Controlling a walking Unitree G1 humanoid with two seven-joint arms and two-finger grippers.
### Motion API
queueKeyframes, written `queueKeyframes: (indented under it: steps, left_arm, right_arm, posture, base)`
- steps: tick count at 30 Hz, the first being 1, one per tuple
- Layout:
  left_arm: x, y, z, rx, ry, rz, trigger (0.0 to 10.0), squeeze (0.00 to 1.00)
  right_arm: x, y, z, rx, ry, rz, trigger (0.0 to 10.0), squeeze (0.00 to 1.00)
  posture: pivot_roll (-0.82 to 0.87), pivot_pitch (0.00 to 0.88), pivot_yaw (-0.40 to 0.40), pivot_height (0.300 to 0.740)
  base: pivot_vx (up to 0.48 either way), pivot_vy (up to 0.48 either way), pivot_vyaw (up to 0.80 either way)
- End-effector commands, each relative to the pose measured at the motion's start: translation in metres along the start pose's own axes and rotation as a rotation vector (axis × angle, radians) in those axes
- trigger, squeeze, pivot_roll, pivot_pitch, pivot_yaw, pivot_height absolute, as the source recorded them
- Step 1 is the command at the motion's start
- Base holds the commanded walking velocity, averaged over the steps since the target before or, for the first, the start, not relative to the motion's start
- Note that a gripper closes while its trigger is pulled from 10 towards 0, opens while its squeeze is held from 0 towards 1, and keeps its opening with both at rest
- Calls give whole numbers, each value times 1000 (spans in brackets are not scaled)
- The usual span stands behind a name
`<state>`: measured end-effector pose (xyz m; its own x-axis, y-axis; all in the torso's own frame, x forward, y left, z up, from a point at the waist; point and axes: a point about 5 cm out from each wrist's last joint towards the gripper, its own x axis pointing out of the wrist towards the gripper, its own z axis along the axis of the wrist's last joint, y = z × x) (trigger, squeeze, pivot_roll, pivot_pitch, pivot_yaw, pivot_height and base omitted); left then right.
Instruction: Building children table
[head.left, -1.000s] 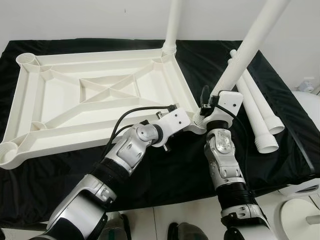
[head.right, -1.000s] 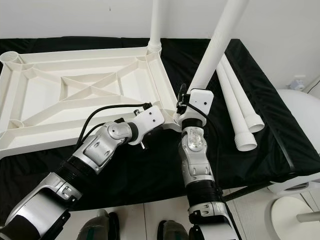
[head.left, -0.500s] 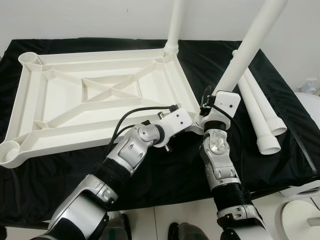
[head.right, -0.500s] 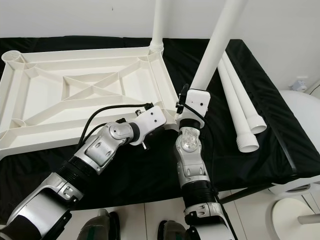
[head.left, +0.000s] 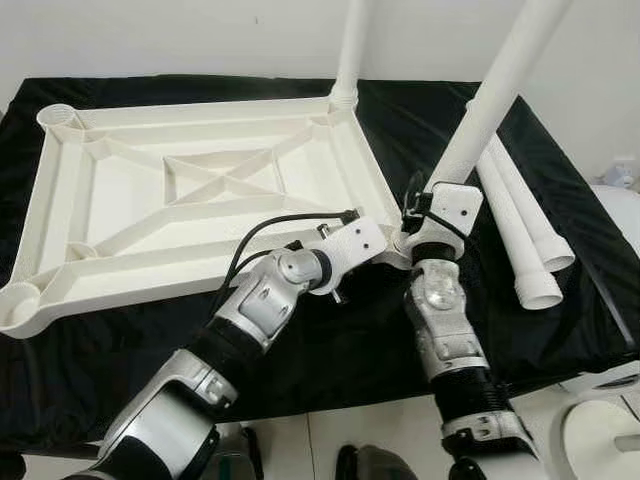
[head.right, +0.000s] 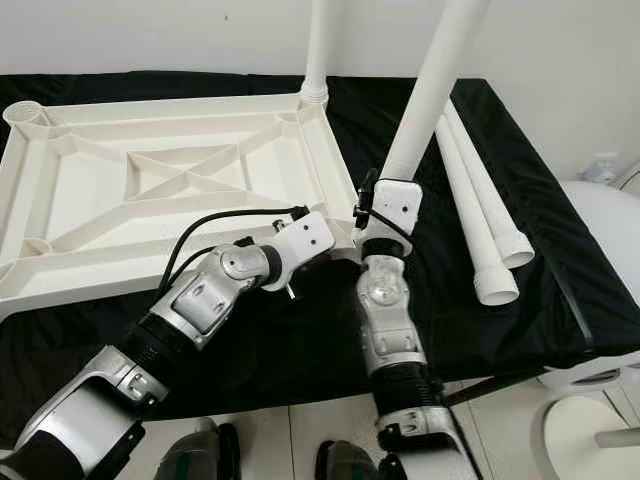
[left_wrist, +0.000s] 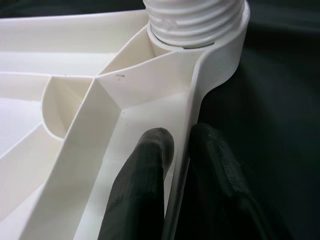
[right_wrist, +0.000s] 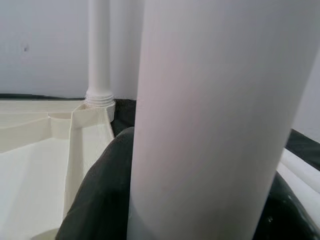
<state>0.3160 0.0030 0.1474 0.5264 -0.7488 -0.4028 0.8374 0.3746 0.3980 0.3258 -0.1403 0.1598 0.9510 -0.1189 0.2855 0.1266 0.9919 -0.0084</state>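
Little has moved since earlier: right gripper (head.left: 420, 205) still grips leg (head.left: 492, 98), frame centre. Left wrist view alone shows left gripper (left_wrist: 177, 150) pinching tabletop (head.left: 120, 215) rim beside threaded socket (left_wrist: 195, 20).

Both upright legs (head.left: 505, 85) (head.left: 352, 45) are cut off by the top edge; the near right socket is hidden behind the right end effector (head.left: 425, 222).

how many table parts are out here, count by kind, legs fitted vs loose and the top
tabletop, upside down: 1
legs standing in corner sockets: 2, the far one and the one in the right gripper
loose legs lying on the black cloth: 2, and
total: 5 parts
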Motion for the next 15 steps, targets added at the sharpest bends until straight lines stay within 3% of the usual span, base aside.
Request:
queueKeyframes:
  steps: [1,7,15]
  left_arm:
    - [-6,5,19,67,-74,1,10000,0]
    - [-6,4,20,67,-77,-3,10000,0]
    - [-6,2,20,64,-78,-4,10000,0]
  right_arm:
    - [-14,-49,-49,-101,271,-89,10000,0]
    - [-10,-56,-52,-131,306,51,10000,0]
    - [-11,-60,-52,-136,296,97,10000,0]
  posture:
    - [23,69,-21,740]
    - [21,67,-23,740]
    - [23,69,-21,740]
  base:
    - [0,0,0]
    - [0,0,0]
    - [0,0,0]
